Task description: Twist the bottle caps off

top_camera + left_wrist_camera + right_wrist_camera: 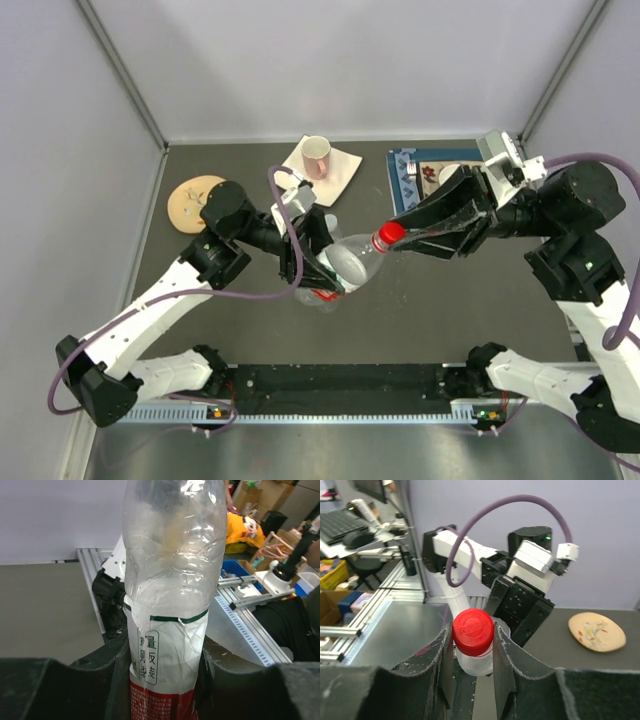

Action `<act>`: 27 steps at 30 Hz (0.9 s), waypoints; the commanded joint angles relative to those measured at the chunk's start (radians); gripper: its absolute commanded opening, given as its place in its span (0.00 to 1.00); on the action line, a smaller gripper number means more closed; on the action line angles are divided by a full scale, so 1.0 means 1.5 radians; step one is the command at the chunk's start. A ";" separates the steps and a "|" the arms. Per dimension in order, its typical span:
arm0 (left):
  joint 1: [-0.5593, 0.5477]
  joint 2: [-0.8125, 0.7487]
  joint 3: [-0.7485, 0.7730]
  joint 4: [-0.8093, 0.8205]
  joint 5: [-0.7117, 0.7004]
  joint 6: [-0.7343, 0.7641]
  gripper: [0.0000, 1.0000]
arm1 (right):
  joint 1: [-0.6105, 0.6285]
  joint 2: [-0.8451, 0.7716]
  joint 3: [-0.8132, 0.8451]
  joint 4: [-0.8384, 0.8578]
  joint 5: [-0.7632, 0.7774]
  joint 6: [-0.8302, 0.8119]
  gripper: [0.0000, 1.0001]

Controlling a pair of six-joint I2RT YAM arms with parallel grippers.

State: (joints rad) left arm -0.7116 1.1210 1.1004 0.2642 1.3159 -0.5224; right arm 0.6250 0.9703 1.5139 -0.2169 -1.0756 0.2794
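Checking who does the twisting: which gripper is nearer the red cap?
Right. The right gripper is clamped on the red cap itself. The left gripper grips the bottle around its labelled body, well away from the cap.

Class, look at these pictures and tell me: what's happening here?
A robot is working on one clear plastic bottle with both arms. The left end effector is clamped around its labelled body, while the right end effector is closed on the red cap. The cap is still on the bottle's neck.
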 commanded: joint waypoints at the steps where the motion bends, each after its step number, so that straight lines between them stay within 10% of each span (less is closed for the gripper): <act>1: 0.020 -0.015 0.027 -0.102 -0.118 0.071 0.33 | 0.002 -0.060 0.003 -0.004 0.134 -0.015 0.00; 15: 0.020 -0.090 0.004 -0.201 -0.271 0.166 0.34 | 0.001 -0.102 -0.142 -0.245 0.988 -0.004 0.00; 27: 0.020 -0.225 -0.044 -0.206 -0.487 0.210 0.35 | -0.174 -0.026 -0.454 -0.261 0.899 0.208 0.00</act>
State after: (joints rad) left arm -0.6823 0.8337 1.0611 -0.0612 0.7063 -0.2478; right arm 0.4679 0.9157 0.8604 -0.6472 0.3195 0.4854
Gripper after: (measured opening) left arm 0.433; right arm 0.295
